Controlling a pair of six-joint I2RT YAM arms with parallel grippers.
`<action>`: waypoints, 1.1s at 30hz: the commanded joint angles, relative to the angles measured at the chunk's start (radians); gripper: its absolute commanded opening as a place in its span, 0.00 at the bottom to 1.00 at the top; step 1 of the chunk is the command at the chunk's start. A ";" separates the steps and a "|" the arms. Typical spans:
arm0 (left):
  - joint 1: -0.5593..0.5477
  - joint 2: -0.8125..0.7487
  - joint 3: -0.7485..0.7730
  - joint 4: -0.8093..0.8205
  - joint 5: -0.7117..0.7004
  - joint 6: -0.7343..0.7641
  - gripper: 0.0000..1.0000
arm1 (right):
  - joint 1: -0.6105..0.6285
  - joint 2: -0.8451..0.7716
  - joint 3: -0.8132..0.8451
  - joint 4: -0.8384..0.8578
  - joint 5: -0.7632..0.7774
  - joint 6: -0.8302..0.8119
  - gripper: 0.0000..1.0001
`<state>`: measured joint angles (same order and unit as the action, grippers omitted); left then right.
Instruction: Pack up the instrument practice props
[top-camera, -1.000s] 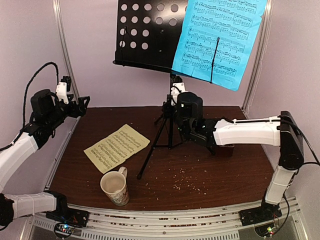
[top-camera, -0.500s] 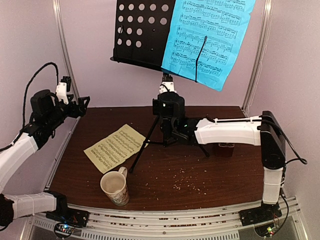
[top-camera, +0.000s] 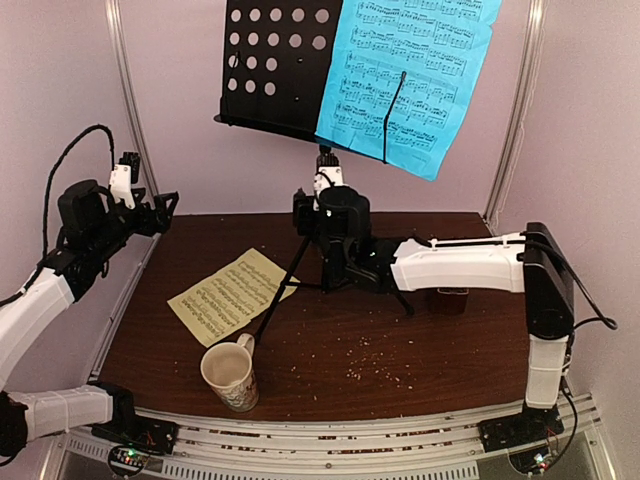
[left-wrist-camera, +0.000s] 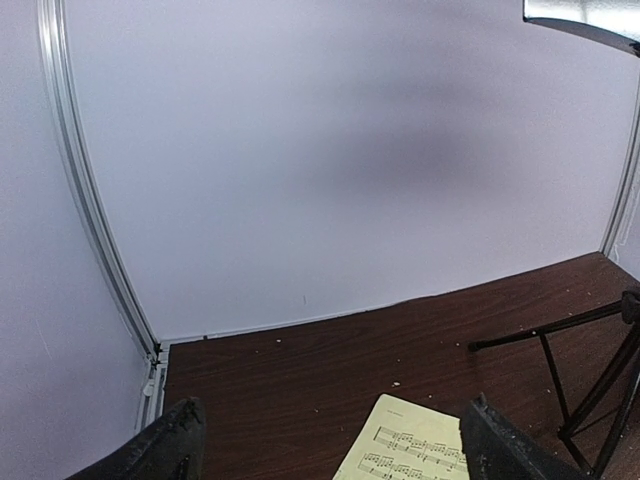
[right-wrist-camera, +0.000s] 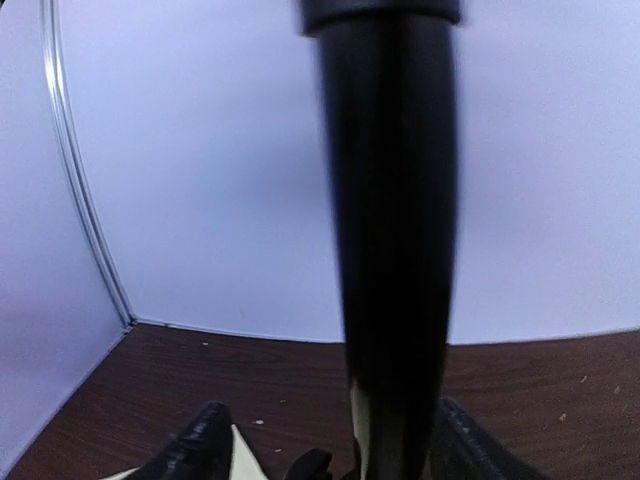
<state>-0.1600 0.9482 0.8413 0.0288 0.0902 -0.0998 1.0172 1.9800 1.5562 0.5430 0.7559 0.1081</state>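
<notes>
A dark wooden table (top-camera: 450, 350) is enclosed by pale lilac walls. The black perforated music stand (top-camera: 275, 60) is seen tilted at the back middle, and a blue music sheet (top-camera: 410, 70) is carried on its desk. Its post is straddled by the right gripper (top-camera: 312, 212); whether the jaws are clamped on it cannot be told. The left gripper (left-wrist-camera: 330, 455) is held raised at the left, jaws spread wide around nothing. A pale yellow music sheet (top-camera: 232, 295) is laid flat on the table, with a cream mug (top-camera: 230, 375) near it. The metronome (top-camera: 452, 300) is partly hidden behind the right arm
</notes>
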 joint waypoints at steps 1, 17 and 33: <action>-0.001 -0.002 -0.009 0.032 0.000 -0.002 0.92 | 0.008 -0.105 -0.091 -0.004 -0.124 0.024 0.79; -0.001 -0.088 -0.026 0.062 -0.106 -0.013 0.92 | -0.052 -0.563 -0.665 -0.142 -0.252 0.154 0.98; -0.427 0.141 0.383 -0.030 0.090 -0.056 0.70 | -0.616 -0.953 -0.612 -0.433 -0.797 0.406 0.98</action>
<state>-0.5014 1.0348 1.1427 -0.0029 0.1505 -0.1509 0.4801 1.0817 0.8627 0.1780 0.1818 0.4232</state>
